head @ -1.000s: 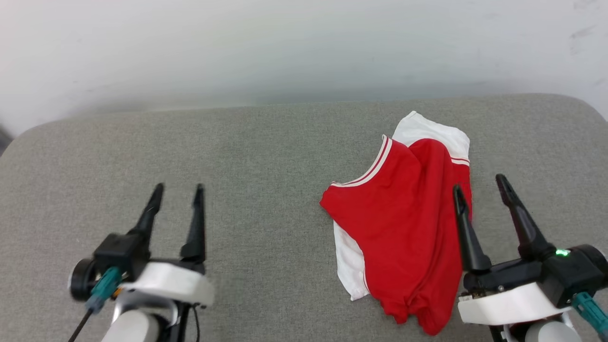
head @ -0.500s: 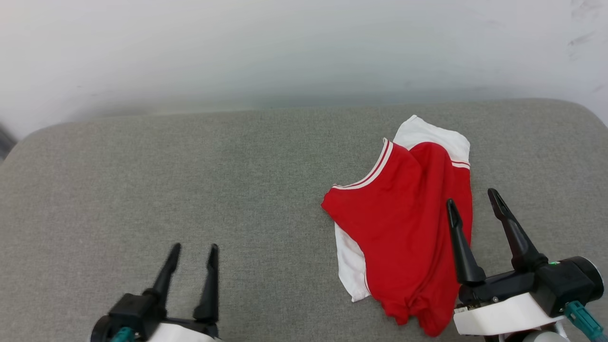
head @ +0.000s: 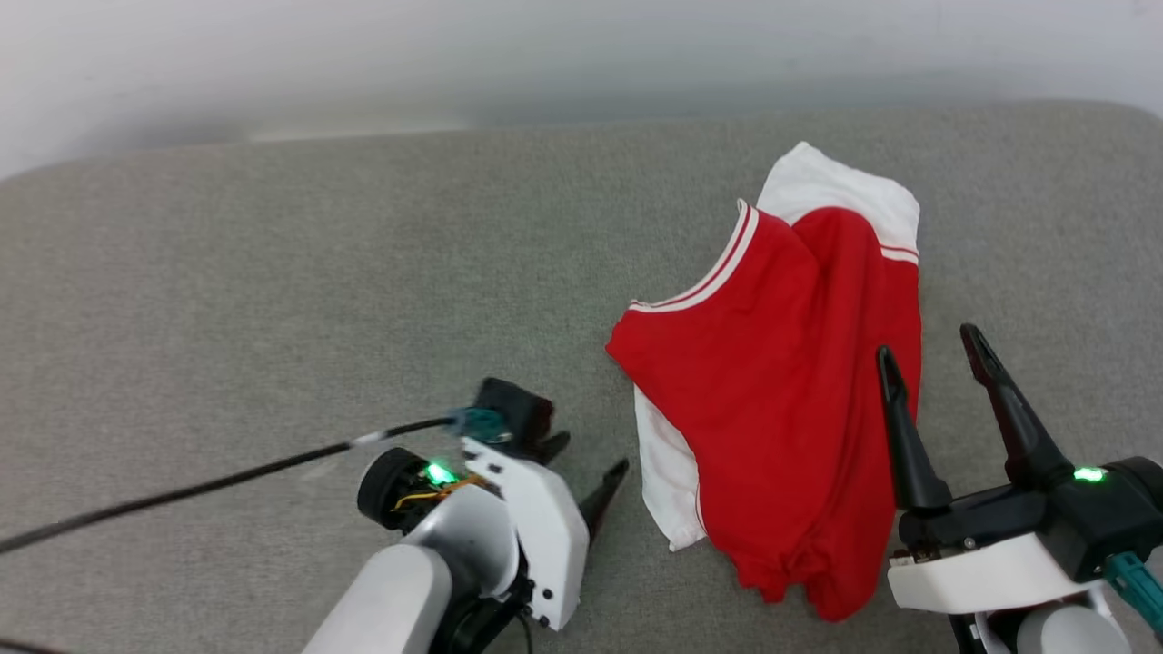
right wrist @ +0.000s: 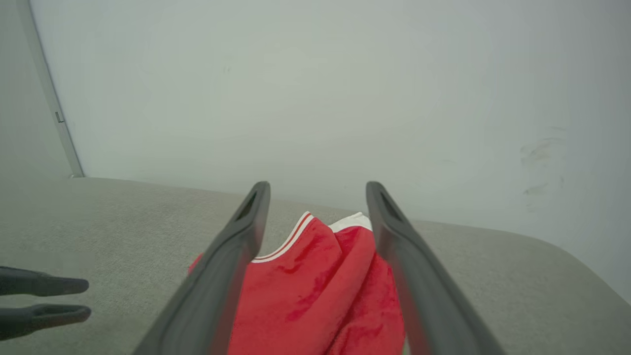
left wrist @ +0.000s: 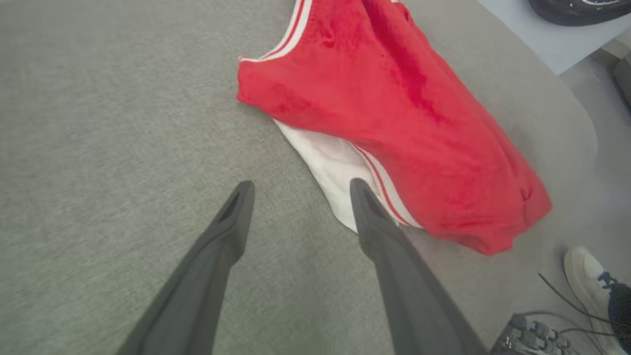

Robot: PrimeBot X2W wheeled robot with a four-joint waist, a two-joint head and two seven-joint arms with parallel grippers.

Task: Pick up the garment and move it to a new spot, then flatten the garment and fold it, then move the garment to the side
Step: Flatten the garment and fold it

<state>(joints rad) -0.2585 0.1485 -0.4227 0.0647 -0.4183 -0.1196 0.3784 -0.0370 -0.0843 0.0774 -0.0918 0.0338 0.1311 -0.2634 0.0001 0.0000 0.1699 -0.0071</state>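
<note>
Grey cushion (head: 273,272) holds the garment (head: 781,381) — left wrist view catches a shoe (left wrist: 584,271).

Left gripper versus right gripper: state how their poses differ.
The left gripper points sideways at the red jersey's white sleeve; the right gripper points straight ahead along the jersey's right edge. The left gripper tilts down toward the grey cushion; the right gripper sits nearly level, facing the wall. Both have open jaws and hold nothing.
</note>
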